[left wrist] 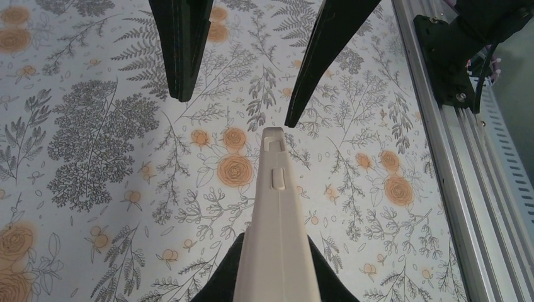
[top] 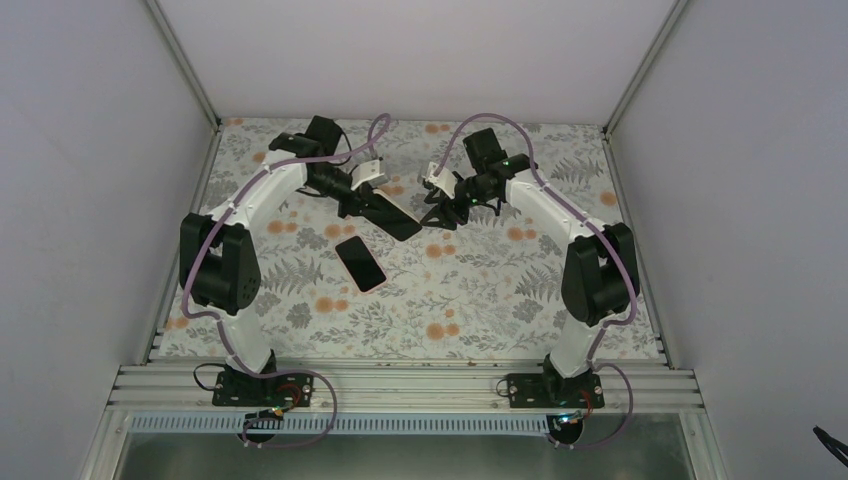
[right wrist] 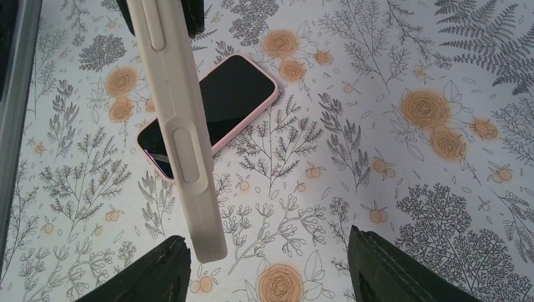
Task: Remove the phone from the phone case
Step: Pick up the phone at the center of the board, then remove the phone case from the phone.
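A phone (top: pixel 360 263) lies flat on the flowered table, black screen up with a pink rim; it also shows in the right wrist view as the phone (right wrist: pixel 214 110). My left gripper (left wrist: pixel 277 255) is shut on the cream phone case (left wrist: pixel 277 220), which hangs edge-on above the table with a phone in it. From above, the case (top: pixel 393 217) looks dark and reaches toward my right gripper (top: pixel 440 212). That right gripper (right wrist: pixel 264 264) is open, and the free end of the case (right wrist: pixel 182 138) sits just inside its left finger (right wrist: pixel 148 274), not pinched.
An aluminium rail (left wrist: pixel 453 176) with an arm base runs along the near table edge. White walls close in the left, right and far sides. The left arm's fingers (right wrist: pixel 192 12) show dark at the top of the right wrist view.
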Robot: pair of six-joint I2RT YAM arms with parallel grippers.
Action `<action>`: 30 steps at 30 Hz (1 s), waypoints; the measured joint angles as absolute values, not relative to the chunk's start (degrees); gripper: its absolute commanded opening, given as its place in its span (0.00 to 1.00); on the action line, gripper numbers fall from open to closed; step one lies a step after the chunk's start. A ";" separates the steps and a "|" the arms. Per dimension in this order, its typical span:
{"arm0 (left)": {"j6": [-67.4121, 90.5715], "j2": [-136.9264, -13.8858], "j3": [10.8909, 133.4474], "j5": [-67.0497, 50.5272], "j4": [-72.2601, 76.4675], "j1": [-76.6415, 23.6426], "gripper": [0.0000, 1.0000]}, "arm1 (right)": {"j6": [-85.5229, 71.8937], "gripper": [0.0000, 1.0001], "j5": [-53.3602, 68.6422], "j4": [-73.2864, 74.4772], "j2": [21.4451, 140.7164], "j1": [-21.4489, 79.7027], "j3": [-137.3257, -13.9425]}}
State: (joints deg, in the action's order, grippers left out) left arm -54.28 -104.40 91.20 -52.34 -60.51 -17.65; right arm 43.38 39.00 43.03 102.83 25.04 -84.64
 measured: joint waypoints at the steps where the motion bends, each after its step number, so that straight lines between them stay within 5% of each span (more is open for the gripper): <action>1: -54.24 -104.40 91.20 -52.34 -60.51 -17.65 0.02 | 43.33 0.65 38.94 42.98 102.83 25.04 -84.64; 30: -53.36 -102.24 89.67 -51.57 -58.50 -17.65 0.02 | 43.20 0.57 39.00 43.81 104.99 24.64 -84.62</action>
